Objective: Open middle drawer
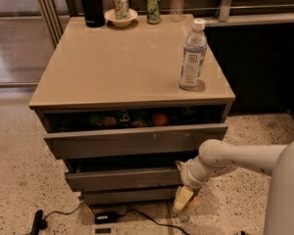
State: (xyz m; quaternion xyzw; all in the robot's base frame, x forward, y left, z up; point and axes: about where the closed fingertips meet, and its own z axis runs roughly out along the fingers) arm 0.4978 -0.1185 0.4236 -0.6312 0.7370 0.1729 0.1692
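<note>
The middle drawer (122, 178) stands slightly out, its inside dark and unreadable. Above it the top drawer (137, 141) is also ajar, holding an orange (159, 119) and dim packets. The gripper (183, 199) hangs at the middle drawer's right end, over bare floor (225, 214); it is open.

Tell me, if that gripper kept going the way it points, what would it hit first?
The gripper hangs by the right end of the middle drawer, pointing down. Straight on, it would probably meet the speckled floor first, just in front of the cabinet, though depth is unclear.
</note>
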